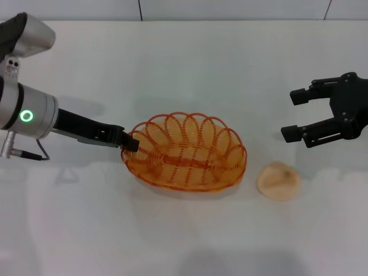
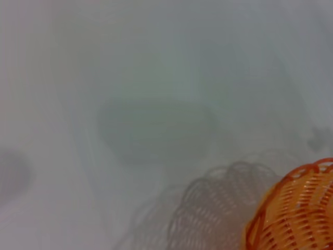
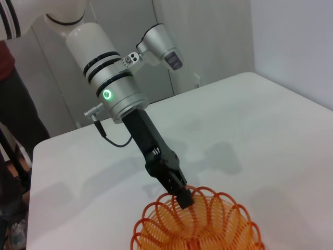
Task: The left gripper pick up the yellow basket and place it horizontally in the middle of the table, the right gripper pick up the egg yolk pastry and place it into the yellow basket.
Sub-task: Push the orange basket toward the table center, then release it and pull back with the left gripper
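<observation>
The yellow basket lies lengthwise near the middle of the white table. My left gripper reaches in from the left and is shut on the basket's left rim. The right wrist view shows this grip on the basket's rim. The basket's edge also shows in the left wrist view, with its shadow beside it. The egg yolk pastry lies on the table just right of the basket, apart from it. My right gripper is open and empty, above and to the right of the pastry.
The table's far edge meets a pale wall. In the right wrist view a person in dark clothes stands beyond the table's corner.
</observation>
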`<state>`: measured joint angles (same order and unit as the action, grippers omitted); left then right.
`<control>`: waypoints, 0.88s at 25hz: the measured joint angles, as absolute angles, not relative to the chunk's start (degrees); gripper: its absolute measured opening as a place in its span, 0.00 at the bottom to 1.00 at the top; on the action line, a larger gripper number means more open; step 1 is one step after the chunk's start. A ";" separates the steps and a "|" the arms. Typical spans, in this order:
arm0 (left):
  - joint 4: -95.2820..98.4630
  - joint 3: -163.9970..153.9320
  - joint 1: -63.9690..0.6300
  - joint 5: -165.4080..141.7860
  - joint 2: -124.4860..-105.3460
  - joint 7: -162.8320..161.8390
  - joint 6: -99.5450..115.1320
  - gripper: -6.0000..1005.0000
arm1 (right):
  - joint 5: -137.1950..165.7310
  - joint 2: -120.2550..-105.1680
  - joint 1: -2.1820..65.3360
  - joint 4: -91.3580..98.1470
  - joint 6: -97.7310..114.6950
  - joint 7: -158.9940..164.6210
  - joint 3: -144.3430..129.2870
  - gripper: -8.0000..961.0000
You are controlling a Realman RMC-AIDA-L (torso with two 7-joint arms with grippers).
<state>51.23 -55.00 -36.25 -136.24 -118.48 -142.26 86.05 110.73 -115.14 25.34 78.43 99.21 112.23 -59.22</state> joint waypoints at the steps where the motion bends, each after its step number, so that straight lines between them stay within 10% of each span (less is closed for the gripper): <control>1: 51.40 -54.99 -36.41 -136.48 -118.46 -142.46 86.19 0.08 | 110.73 -115.14 25.38 78.43 99.22 112.24 -59.25 0.91; 22: 51.50 -54.93 -37.62 -138.28 -118.46 -143.94 86.64 0.08 | 110.65 -115.06 25.75 78.26 99.23 112.23 -59.14 0.91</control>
<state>51.50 -54.93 -37.62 -138.28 -118.46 -143.94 86.64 110.65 -115.06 25.75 78.26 99.23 112.23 -59.14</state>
